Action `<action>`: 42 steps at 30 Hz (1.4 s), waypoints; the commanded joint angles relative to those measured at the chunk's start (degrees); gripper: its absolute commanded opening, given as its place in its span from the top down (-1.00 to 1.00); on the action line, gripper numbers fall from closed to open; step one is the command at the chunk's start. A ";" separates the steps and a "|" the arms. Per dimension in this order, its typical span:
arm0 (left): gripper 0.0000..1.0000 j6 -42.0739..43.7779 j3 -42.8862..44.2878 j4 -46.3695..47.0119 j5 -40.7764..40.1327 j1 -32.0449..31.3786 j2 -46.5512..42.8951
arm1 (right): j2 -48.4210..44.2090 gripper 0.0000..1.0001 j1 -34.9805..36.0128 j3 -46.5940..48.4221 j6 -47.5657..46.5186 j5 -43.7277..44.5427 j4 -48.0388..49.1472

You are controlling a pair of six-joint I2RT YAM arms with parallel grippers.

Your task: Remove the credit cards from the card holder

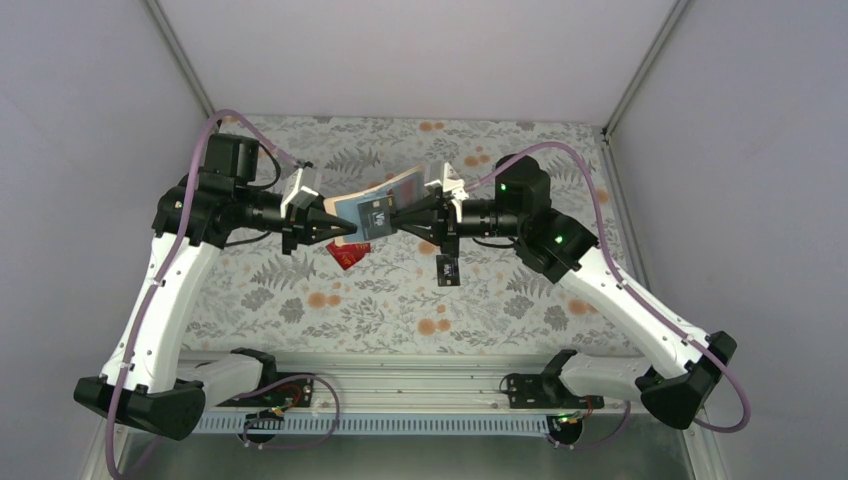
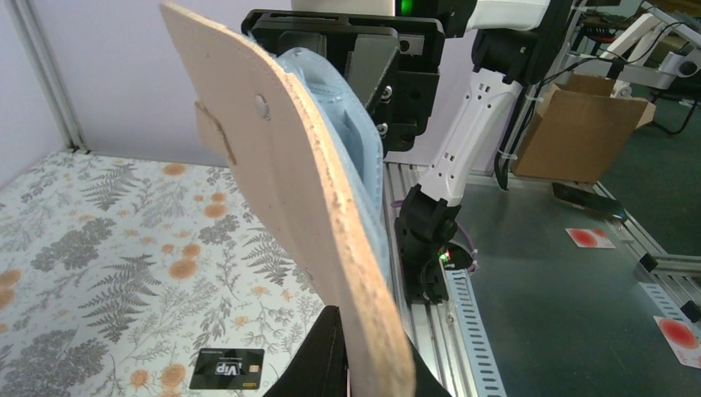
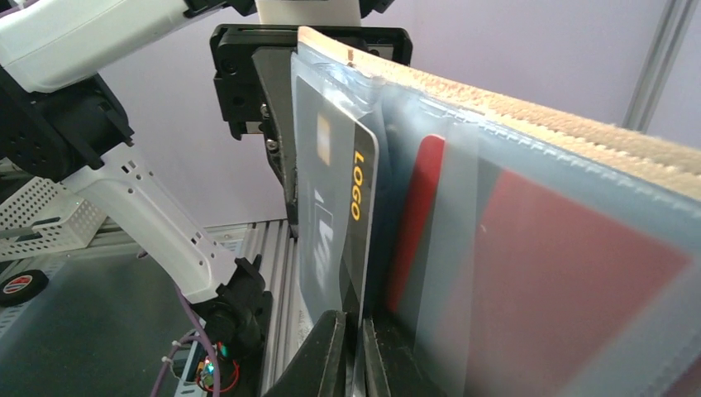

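With left gripper [image 2: 364, 368] at nine o'clock, clamping card holder [image 2: 273, 165]; with right gripper [image 3: 360, 356] at three, nipping dark card [image 3: 357, 248].

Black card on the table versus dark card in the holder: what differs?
The black card lies flat on the table; the dark card sits in the raised card holder. Nothing touches the black card; the right pincer pinches the dark card. Both bear lettering.

A cloth [image 1: 300, 290] with grey ferns and orange flowers covers the worktop [image 1: 585, 135]. A brown cardboard box [image 2: 579, 128] stands well apart from it.
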 commanded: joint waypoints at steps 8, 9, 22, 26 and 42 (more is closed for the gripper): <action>0.95 1.21 1.85 0.16 0.42 -0.18 -1.18 | -2.05 0.92 -3.02 0.03 1.24 5.93 -2.11; 0.95 0.57 1.72 0.61 -0.26 -0.19 -1.28 | -2.40 0.92 -3.63 -0.20 1.31 5.12 -2.27; 0.95 -10.40 -0.20 8.96 -12.47 -0.01 -1.35 | -6.81 0.92 -10.61 -4.19 6.99 7.46 -4.99; 0.95 -15.69 -1.85 13.22 -26.17 0.09 -1.24 | -7.11 0.92 -13.95 -5.57 11.34 11.17 -7.49; 0.95 -18.20 -4.94 16.41 -38.02 0.31 -2.07 | 11.70 0.92 -22.39 -29.35 17.74 -2.05 -2.14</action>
